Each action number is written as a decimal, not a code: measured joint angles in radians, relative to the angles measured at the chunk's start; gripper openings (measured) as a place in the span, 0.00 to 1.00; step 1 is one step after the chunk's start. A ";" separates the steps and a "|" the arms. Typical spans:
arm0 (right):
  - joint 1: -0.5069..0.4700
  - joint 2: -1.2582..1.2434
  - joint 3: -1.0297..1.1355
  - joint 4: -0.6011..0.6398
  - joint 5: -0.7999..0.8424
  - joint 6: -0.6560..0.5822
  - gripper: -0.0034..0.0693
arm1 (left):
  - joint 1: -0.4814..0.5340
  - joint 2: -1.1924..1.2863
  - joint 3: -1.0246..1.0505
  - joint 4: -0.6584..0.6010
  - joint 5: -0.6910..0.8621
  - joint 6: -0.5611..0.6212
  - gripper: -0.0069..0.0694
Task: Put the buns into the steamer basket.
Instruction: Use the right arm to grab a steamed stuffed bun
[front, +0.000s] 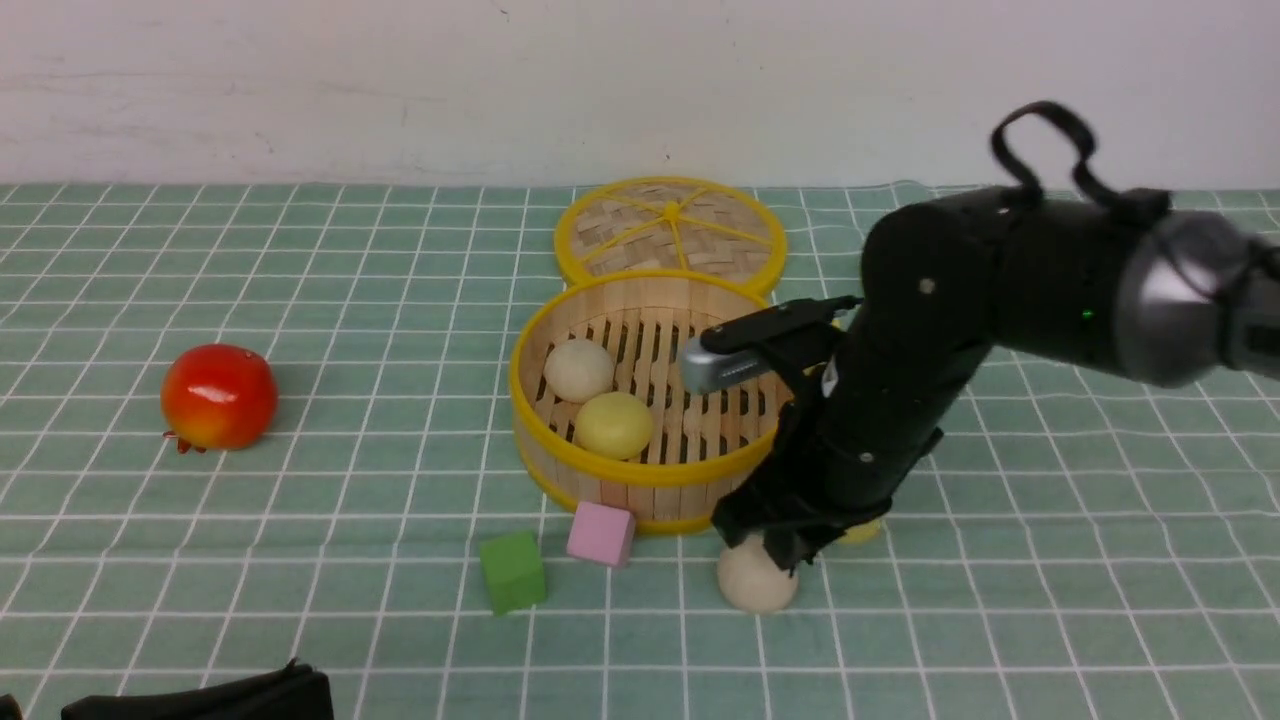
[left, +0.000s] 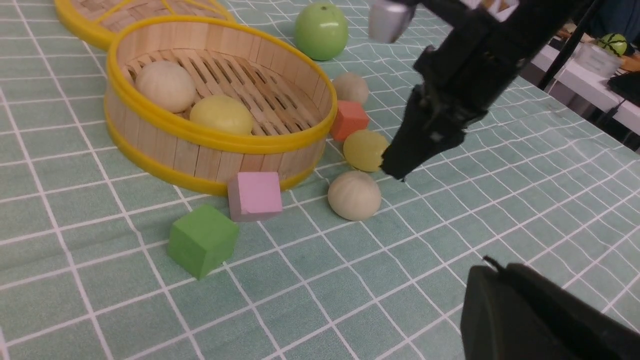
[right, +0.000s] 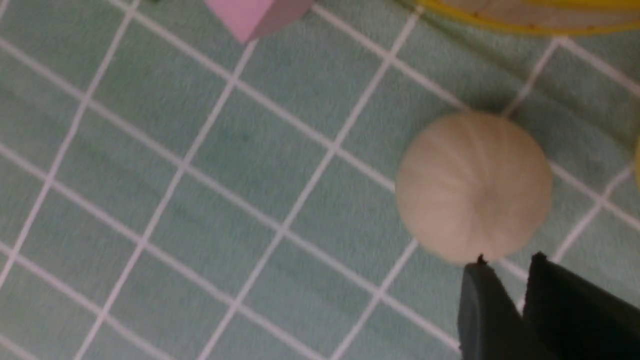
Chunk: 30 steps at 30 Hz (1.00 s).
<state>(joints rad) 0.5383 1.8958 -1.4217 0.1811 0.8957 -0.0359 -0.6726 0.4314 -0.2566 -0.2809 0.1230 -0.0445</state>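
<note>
Where the right claw (front: 790, 560) hangs, a bun (front: 755, 588) lies.

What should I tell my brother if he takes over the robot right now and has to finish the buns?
Left end effector: shut, low near the robot, away from the buns.
Right end effector: jaws slightly apart, holding nothing, tips at the edge of the front white bun.
Done: a white bun and a yellow bun lie in the basket.
Left: three on the cloth: the front white bun, a loose yellow bun beside it, a far white bun behind the orange cube.
</note>
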 joint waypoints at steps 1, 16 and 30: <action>0.000 0.009 -0.001 0.000 -0.021 0.000 0.31 | 0.000 0.000 0.000 0.000 0.000 0.000 0.09; 0.002 0.052 -0.001 0.003 -0.092 0.003 0.45 | 0.000 0.000 0.000 0.000 0.001 0.000 0.10; 0.002 0.070 -0.002 0.000 -0.092 -0.006 0.16 | 0.000 0.000 0.000 0.000 0.001 0.000 0.13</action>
<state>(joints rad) 0.5402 1.9657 -1.4238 0.1809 0.8041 -0.0420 -0.6726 0.4314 -0.2566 -0.2809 0.1239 -0.0445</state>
